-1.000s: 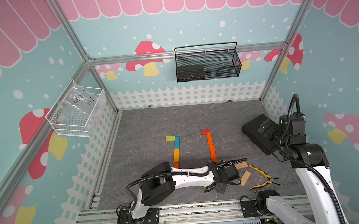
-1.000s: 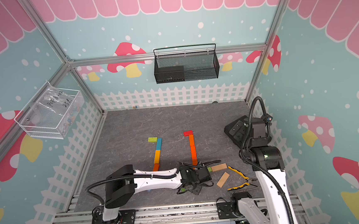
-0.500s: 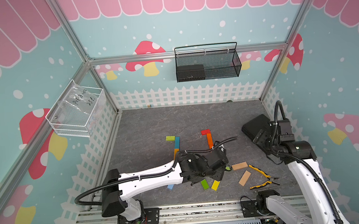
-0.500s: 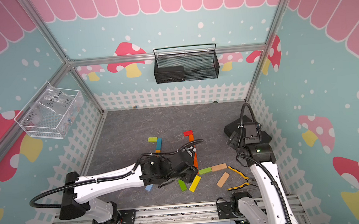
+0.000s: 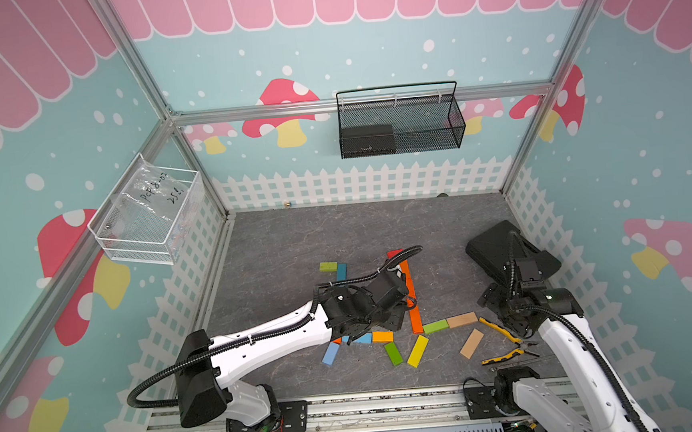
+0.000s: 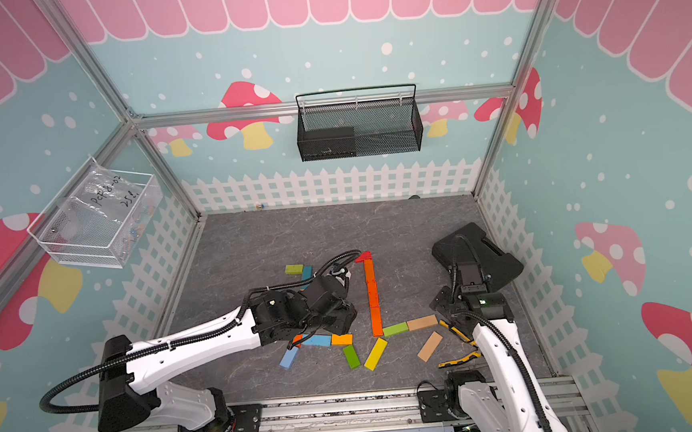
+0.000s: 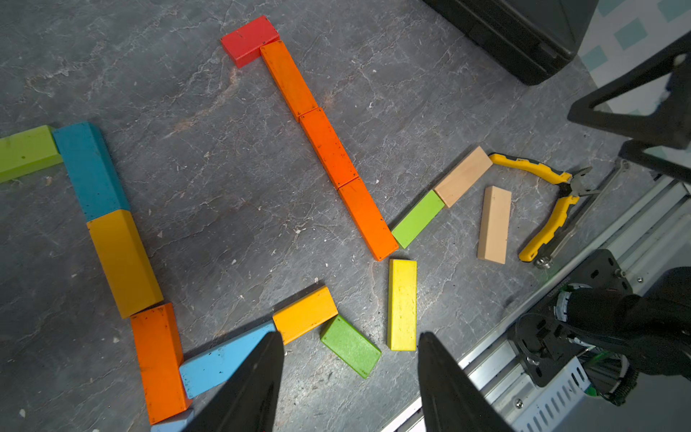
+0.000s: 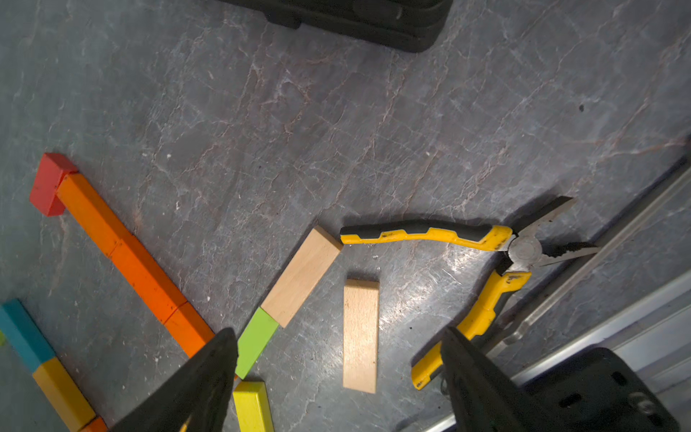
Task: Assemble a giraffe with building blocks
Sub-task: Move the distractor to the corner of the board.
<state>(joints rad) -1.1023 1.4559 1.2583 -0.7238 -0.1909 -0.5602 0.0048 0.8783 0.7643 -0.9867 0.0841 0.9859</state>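
Building blocks all lie flat on the grey table point(image 6: 254, 240), none stacked, in the near half between the two arms.

Line A: the red block point(image 7: 248, 41) sits at the far end, touching the orange run point(image 7: 329, 149), which is three orange blocks end to end. At the run's near end the light green block point(image 7: 417, 218) touches it and angles off toward the right arm. The tan block point(image 7: 463, 175) is butted to its other end, just beside a handle tip of the pliers point(image 8: 467, 239).

Line B, nearer the left arm, is a chain with ends touching: green block point(image 7: 26, 151), teal block point(image 7: 89, 170), amber block point(image 7: 123, 262), single orange block point(image 7: 159, 359). It is mostly hidden under the left arm in both top views. From its near end the pale blue block point(image 7: 228, 361) and the second amber block point(image 7: 304, 314) lead toward line A.

Loose pieces:
- dark green block point(image 7: 350, 346), just beside the second amber block
- yellow block point(image 7: 402, 305), near the orange run's end
- second tan block point(image 7: 494, 224), near the pliers
- second pale blue block point(image 6: 289, 357)

Left gripper point(image 7: 349, 333): fingers apart, nothing between them, over the dark green block. One finger overlaps the pale blue block; it does not touch it.

Right gripper point(image 8: 338, 329): fingers wide apart, empty, over the second tan block.

Black case point(image 6: 476, 253): far right, well apart from the blocks.
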